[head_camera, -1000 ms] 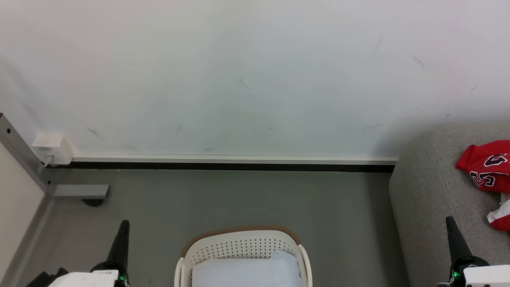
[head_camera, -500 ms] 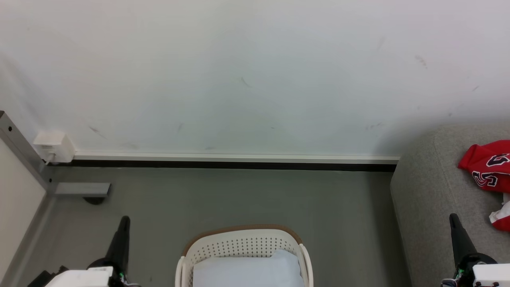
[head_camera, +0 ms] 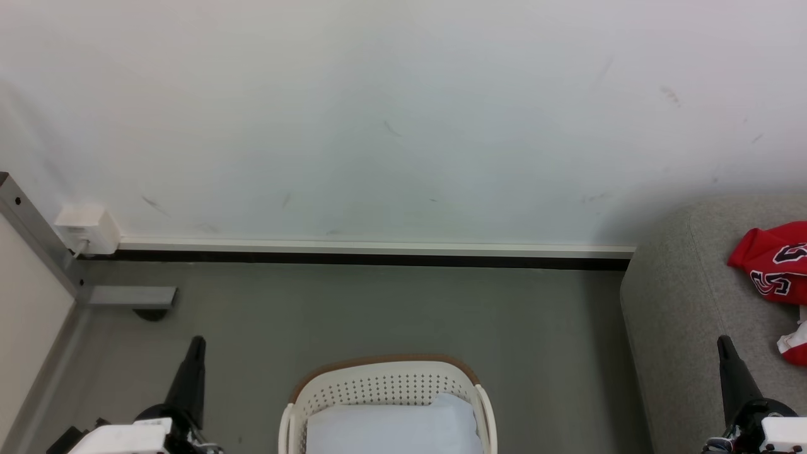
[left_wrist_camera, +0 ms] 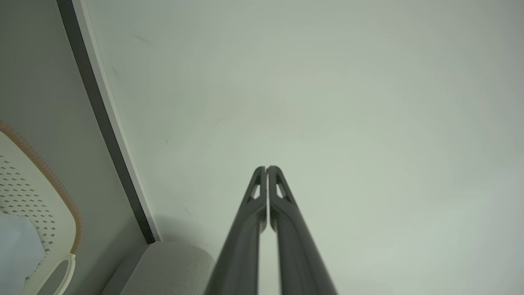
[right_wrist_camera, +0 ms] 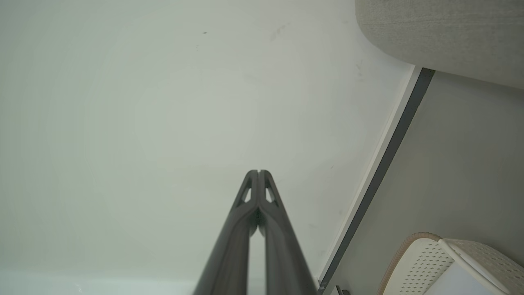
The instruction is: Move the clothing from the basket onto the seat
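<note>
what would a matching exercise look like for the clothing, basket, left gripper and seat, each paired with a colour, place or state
Column one
1. clothing
2. basket
3. left gripper
4. seat

Column two
A. holds a pale pad
B. grey woven fabric
C. red, lying on the seat
D. fingers together, holding nothing

Pairs: 1-C, 2-A, 3-D, 4-B
</note>
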{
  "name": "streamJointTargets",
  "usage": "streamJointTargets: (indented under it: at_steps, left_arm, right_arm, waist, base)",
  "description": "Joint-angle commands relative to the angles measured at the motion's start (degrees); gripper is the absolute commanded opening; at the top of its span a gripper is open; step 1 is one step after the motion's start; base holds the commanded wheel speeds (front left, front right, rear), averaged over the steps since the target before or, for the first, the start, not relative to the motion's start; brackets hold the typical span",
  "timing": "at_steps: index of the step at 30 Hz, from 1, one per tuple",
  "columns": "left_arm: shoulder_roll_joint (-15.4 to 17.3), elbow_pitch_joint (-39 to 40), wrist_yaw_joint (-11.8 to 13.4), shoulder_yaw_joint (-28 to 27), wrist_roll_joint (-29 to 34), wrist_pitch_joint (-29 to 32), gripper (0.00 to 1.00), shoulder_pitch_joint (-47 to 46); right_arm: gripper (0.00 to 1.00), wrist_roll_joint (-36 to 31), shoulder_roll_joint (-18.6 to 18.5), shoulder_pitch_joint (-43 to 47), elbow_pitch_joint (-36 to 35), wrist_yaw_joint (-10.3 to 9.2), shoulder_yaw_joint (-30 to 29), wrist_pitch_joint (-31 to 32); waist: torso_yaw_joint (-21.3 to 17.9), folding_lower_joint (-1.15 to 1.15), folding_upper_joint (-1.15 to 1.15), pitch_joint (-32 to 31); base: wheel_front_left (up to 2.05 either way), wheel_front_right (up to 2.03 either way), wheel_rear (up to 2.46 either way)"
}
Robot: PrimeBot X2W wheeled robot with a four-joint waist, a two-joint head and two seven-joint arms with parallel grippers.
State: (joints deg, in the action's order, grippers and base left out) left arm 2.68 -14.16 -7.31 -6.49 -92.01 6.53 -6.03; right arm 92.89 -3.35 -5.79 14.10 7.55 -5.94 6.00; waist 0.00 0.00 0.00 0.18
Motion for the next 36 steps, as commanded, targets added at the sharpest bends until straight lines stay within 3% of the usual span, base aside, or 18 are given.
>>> streamJointTargets:
  at_steps: [1, 36]
  left_arm:
    - [0.4, 0.2, -0.3, -0.2, -0.7, 0.2, 0.00, -0.4]
    - [0.4, 0.2, -0.3, -0.1, -0.7, 0.2, 0.00, -0.4]
  right_arm:
    - [0.00, 0.0, 0.0, -0.7, -0.3, -0.12, -0.2, 0.3]
    - [0.00, -0.3, 0.2, -0.7, -0.2, -0.12, -0.5, 0.4]
  waist:
    - [0.0, 0.00, 0.00, 0.0]
    - [0.0, 0.00, 0.00, 0.0]
  base:
    - [0.00, 0.00, 0.00]
    - [0.00, 0.00, 0.00]
